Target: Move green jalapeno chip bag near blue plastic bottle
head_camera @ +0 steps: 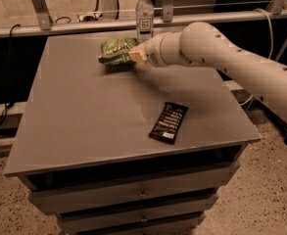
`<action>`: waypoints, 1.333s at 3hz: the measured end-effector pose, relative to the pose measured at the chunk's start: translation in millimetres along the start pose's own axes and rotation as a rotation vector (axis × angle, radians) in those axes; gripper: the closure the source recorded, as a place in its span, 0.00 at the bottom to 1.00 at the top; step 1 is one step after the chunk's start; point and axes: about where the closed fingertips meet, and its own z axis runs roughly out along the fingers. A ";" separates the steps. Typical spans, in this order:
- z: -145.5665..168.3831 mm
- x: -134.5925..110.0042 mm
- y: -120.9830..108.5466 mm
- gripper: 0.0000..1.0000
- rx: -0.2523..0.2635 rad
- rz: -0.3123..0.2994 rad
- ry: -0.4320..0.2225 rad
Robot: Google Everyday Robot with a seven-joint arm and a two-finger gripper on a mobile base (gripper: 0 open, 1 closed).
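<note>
The gripper (136, 56) is over the back of the table (84, 116). Its fingers are letting go of one end of the green jalapeno chip bag (115, 50). The blue plastic bottle (144, 11) stands near, just behind them. A black wrapper (169, 122) lies well apart, toward the front.

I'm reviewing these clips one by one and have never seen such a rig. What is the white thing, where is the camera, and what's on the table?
The white jointed tube is a robot arm reaching in from the right. At its tip is the gripper, a two-finger clamp, letting go of the right end of the green bag near the table's far edge. The one camera looks down on the table from its front; its mount is not shown. A bottle stands just behind the bag. A black wrapper lies flat nearer the front right.
</note>
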 end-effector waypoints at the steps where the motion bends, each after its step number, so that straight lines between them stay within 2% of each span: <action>1: -8.9 -0.7 0.9 0.12 0.005 0.003 -0.001; 2: -21.1 -2.6 2.7 0.00 -0.004 -0.002 -0.002; 3: -43.4 -3.4 11.1 0.00 -0.029 -0.022 0.002; 4: -118.6 -6.3 25.9 0.00 -0.005 -0.064 0.016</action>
